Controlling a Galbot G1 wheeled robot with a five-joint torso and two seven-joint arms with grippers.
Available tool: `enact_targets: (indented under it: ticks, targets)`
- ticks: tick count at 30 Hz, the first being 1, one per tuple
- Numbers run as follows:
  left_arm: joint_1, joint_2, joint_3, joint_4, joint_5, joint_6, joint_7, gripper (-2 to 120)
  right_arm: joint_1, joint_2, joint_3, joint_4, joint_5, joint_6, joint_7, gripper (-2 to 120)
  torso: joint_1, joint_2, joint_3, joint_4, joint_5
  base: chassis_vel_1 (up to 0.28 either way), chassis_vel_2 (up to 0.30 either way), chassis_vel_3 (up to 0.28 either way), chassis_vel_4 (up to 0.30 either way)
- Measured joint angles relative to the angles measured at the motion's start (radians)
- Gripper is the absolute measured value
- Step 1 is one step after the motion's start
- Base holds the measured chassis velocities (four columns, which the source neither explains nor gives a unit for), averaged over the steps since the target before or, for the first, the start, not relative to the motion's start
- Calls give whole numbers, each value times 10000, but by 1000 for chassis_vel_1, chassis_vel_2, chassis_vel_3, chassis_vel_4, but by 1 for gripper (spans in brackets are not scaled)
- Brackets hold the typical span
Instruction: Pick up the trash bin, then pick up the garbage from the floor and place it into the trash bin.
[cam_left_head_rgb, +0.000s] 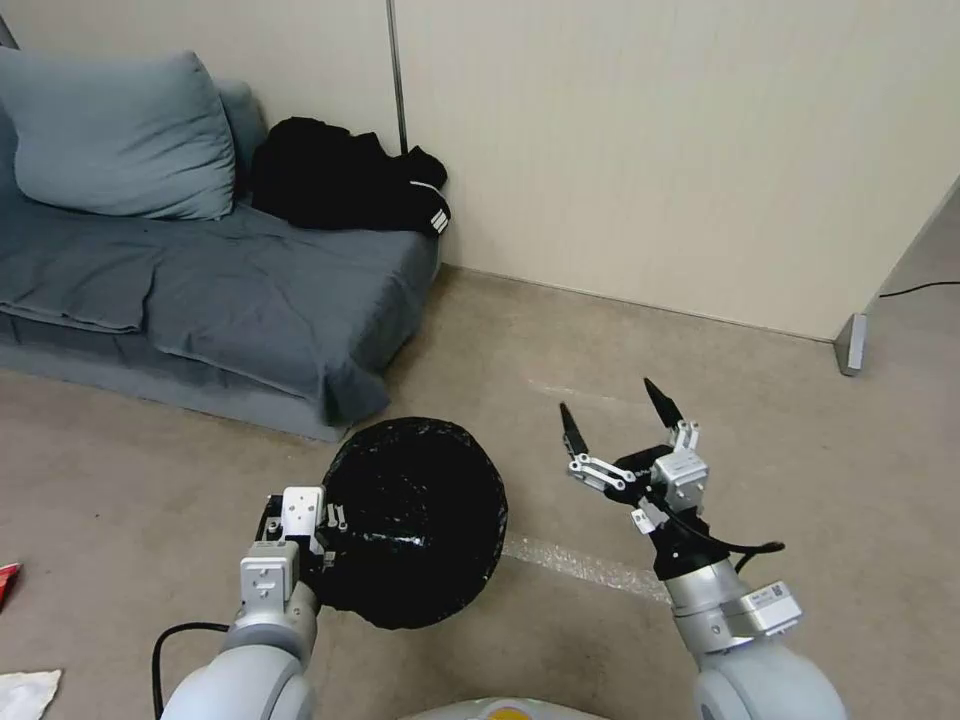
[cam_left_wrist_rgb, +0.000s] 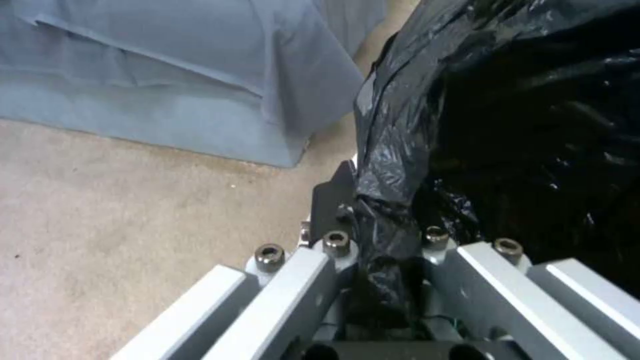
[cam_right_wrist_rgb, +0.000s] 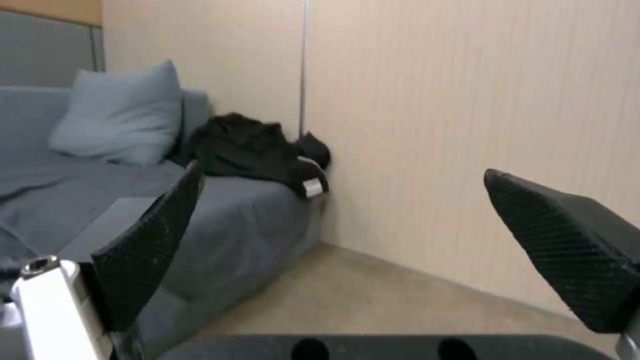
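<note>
Beside sofa (cam_left_head_rgb: 250, 300): left gripper (cam_left_head_rgb: 325, 535) jaws clamp trash bin (cam_left_head_rgb: 415, 520) rim; right gripper (cam_left_head_rgb: 615, 420) jaws wide.

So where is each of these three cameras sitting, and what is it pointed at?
Head view: on the robot's head, looking down at the floor and sofa; both arms show, the left end effector clamped on the trash bin, the right end effector open in the air.
Left wrist view: on the left arm, facing the trash bin's bag pinched at its own silver links.
Right wrist view: on the right arm, facing the sofa corner and wall between its own fingers.
Shared: head and right wrist views show the black clothes and pillow.
</note>
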Motion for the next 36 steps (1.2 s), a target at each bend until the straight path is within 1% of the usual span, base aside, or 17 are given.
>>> enact_targets:
  ticks: [5,16,26,36]
  targets:
    - [4,-23,-4,-56,-48,10,11,1,-155,248,-55,-474,-92,304,-12,100,-1,0,0,-1,1,0,0,0,0]
    - [55,-116,5,-83,-53,36,-7,1,-63,353,-158,-772,17,536,-52,100,0,0,0,-1,1,5,8,12,8]
    - [68,-122,11,-122,-42,65,0,1,94,352,-189,-735,128,569,-52,100,0,0,0,-1,0,64,80,70,78]
    - [113,-85,12,-123,-24,75,12,1,153,358,-220,-738,131,583,16,100,0,0,0,0,1,115,121,118,106]
